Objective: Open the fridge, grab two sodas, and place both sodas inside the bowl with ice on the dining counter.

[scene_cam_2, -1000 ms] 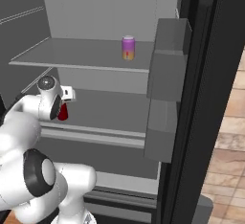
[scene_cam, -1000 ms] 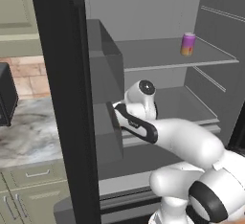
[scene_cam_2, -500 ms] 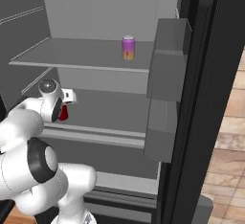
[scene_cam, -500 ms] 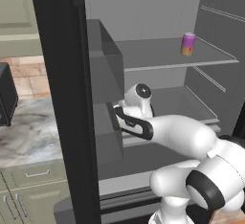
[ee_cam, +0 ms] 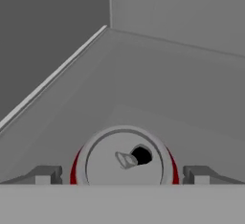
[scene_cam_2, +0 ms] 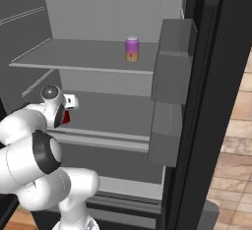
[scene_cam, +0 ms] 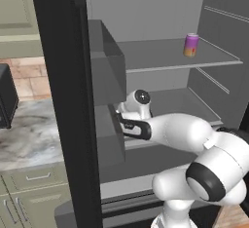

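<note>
The claw (ee_cam: 123, 175) stood apart astride the red soda (ee_cam: 123, 157); lowering squarely before closing looked wisest.

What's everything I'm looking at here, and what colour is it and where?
fridge: one, black outside, grey inside, both doors open, grey bins on the door insides.
purple soda: one, purple fading to yellow-orange, standing on the upper shelf.
red soda: one, red with silver top, standing on the lower shelf, between the fingers.
microwave: one, black, on the marble counter left of the fridge.
marble counter: one, grey-white, over sage-green drawers.
wall: tan-pink tiles, right of the fridge.
robot arm: one, white with dark joints.
fingers: two, dark, spread either side of the red soda.
</note>
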